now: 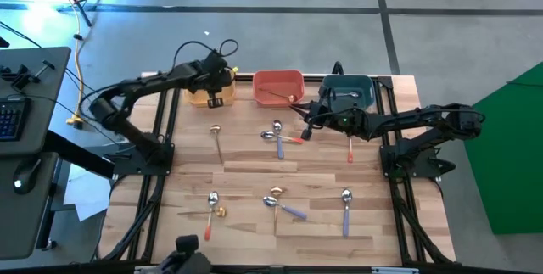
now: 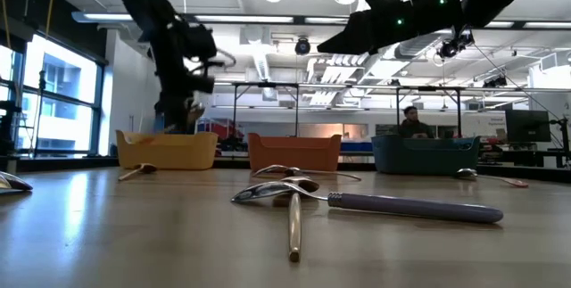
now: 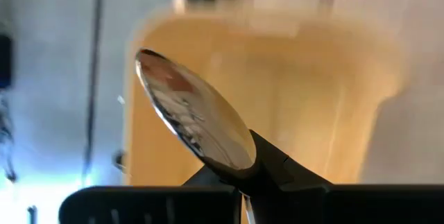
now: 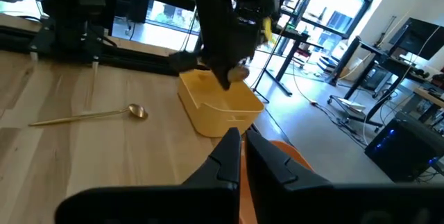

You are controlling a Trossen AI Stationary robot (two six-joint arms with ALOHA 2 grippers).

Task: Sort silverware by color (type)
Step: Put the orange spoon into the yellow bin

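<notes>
The left gripper hangs over the yellow square plastic bin at the far left of the wooden slatted table, its fingers clamped on a spoon with a shiny silver bowl — the left wrist view shows that bowl jutting up from between the dark fingers with the yellow bin behind it. The right gripper sits high in front of the teal square bin, just beside the red-orange square bin; its fingers are pressed together, and whether they hold anything cannot be told.

A gold spoon lies inside the red-orange bin. Loose on the table: an all-gold spoon in front of the yellow bin, a crossed pair with purple and red-orange handles near the middle, a red-orange-handled spoon towards the right arm, and along the near edge an orange-handled one, a gold and purple pair and a purple-handled spoon — all well apart
</notes>
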